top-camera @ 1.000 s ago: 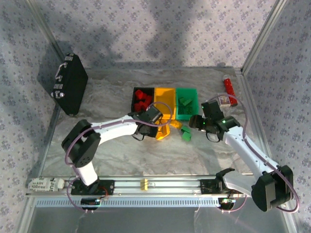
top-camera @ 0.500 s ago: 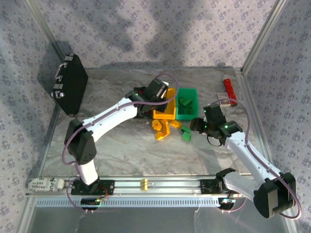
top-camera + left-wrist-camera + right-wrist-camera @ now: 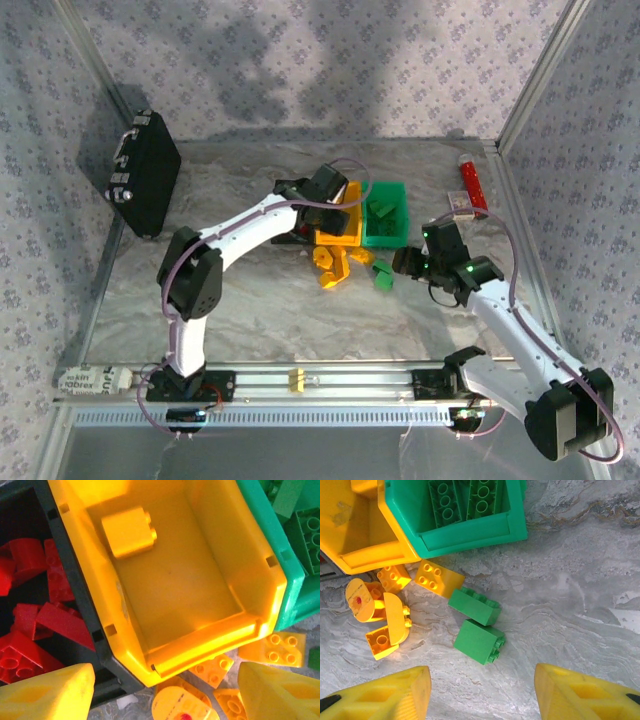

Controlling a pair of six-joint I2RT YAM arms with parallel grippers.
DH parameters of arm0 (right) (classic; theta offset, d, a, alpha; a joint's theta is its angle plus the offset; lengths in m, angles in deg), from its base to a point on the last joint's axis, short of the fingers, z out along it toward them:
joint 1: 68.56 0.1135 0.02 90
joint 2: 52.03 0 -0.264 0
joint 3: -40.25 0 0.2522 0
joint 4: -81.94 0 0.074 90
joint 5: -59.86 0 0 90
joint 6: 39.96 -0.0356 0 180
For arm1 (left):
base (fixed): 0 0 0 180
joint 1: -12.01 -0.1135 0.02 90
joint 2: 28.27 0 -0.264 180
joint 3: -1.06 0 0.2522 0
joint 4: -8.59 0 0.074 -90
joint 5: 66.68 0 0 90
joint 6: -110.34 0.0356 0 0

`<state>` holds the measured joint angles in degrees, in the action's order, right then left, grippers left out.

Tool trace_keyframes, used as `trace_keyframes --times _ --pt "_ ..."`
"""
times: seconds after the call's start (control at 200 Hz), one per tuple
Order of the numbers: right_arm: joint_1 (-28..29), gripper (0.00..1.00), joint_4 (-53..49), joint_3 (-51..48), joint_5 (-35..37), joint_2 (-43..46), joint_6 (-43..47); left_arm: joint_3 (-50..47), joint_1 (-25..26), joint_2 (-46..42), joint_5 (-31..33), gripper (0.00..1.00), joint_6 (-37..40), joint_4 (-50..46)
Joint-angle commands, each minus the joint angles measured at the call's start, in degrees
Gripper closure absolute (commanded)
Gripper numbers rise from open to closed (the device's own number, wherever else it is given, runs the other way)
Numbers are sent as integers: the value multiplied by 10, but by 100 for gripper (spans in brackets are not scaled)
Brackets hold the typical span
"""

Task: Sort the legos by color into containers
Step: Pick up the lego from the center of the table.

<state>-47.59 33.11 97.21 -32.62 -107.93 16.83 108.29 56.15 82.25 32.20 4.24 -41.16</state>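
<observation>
1. A single yellow brick [image 3: 129, 531] lies in the yellow bin [image 3: 220, 555], at the end away from its low front lip.
2. The yellow bin stands in the middle of a row of three bins. The black bin [image 3: 111, 676] on its left holds a heap of red bricks [image 3: 30, 625]. The green bin [image 3: 470, 535] on its right holds long green bricks [image 3: 445, 500].
3. On the desk [image 3: 570, 605], just in front of the yellow and green bins, lies a cluster of yellow bricks [image 3: 437, 577]. Beside it are two loose green bricks [image 3: 474, 606], close together.
4. The left gripper [image 3: 165, 680] hangs above the yellow bin's front lip, its jaws spread wide with nothing between them.
5. The right gripper [image 3: 481, 680] hangs above the loose green bricks, its jaws spread and empty.
6. Farther out, a black briefcase [image 3: 145, 185] stands at the desk's far left. A red tube [image 3: 470, 185] lies at the far right, and an aluminium rail [image 3: 300, 380] runs along the near edge.
</observation>
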Motion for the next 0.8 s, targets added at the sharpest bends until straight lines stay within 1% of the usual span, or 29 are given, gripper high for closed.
trace_keyframes --times 0.0,0.155,0.25,0.355,0.48,0.6,0.795 --pt "-2 41 0 -4 -11 2 -7 -31 6 -50 -18 26 -2 24" --pt "-2 41 4 -6 -14 -7 -7 -76 24 -62 -33 27 -15 6" --pt "1 41 4 -7 -16 -11 -8 -115 44 -65 -29 27 -38 6" --pt "5 41 4 -7 -14 -16 -10 -169 63 -75 -32 29 -73 37" --pt "11 41 18 -10 -12 -21 -14 -216 73 -80 -48 29 -111 67" --pt "15 41 22 -14 -10 -21 -17 -254 81 -83 -59 28 -127 105" --pt "17 41 20 -21 -7 -19 -17 -272 83 -77 -68 27 -119 135"
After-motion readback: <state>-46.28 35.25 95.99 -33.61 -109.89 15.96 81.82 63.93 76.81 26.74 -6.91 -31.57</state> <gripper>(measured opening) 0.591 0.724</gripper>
